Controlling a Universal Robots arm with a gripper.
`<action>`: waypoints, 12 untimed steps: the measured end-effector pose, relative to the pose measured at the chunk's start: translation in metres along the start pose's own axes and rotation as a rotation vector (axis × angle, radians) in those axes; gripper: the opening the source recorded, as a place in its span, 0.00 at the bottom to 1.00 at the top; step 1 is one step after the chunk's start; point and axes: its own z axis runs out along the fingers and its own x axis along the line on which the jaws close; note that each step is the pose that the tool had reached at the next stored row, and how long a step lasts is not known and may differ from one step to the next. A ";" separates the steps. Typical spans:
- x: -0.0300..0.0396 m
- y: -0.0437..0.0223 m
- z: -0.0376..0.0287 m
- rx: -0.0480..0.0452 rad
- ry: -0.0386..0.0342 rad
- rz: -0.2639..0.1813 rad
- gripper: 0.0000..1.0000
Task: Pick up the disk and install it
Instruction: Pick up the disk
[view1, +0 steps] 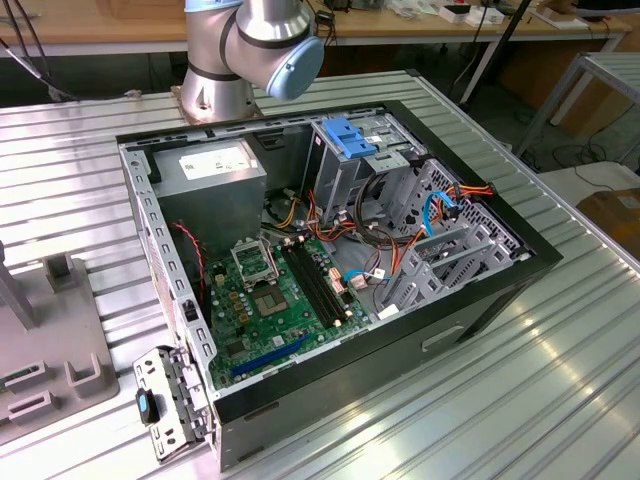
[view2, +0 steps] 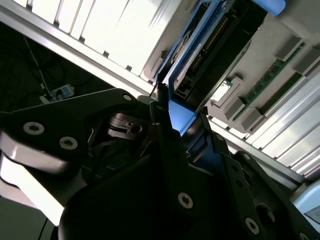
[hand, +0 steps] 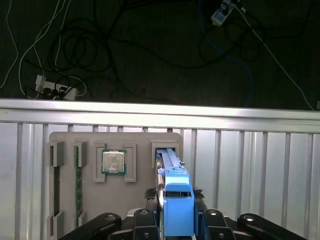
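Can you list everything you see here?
table: 1, silver, under everything.
computer case: 1, black, open, on the table.
motherboard: 1, green, inside the case.
power-supply box: 1, grey, inside the case.
cables: many, red, orange, blue, inside the case.
tray: 1, grey, on the table.
processor chip: 1, silver, in the tray.
memory stick: at least 1, green, in the tray.
disk: 1, grey with light-blue bracket, on edge in a tray slot.
robot arm: 1, silver and blue, beside the case.
claw: 1, black, around the disk's bracket.
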 end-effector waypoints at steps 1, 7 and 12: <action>-0.0001 0.0000 -0.0012 0.0000 -0.0002 0.000 0.36; -0.0003 0.0000 -0.0089 0.0003 -0.0010 0.000 0.36; -0.0004 0.0000 -0.0138 0.0006 -0.0019 0.000 0.36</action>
